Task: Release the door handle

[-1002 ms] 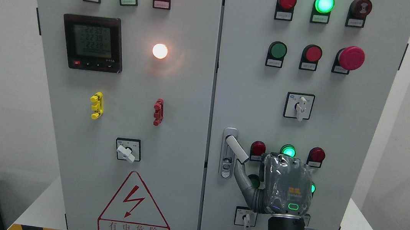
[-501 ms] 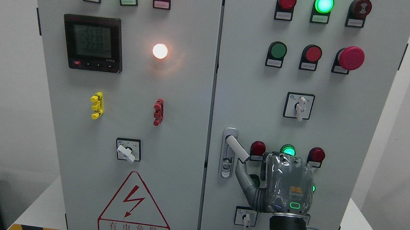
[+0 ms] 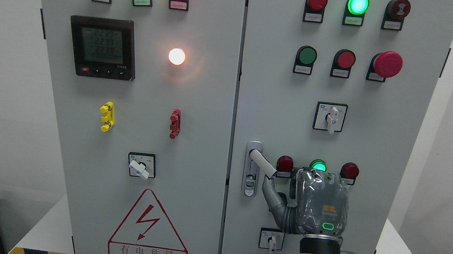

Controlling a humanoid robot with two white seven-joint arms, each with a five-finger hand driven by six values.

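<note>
Grey door handle (image 3: 263,163) on the right cabinet door (image 3: 274,85) is not let go, though the right hand (image 3: 320,206) has been slid a little right, its thumb still against the handle's outer tip, fingers closed.

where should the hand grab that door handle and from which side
Grip the free outer end of the door handle. The lever slants down and right from its pivot, so that tip gives most leverage. Come from the lower right, where the right hand already sits.
</note>
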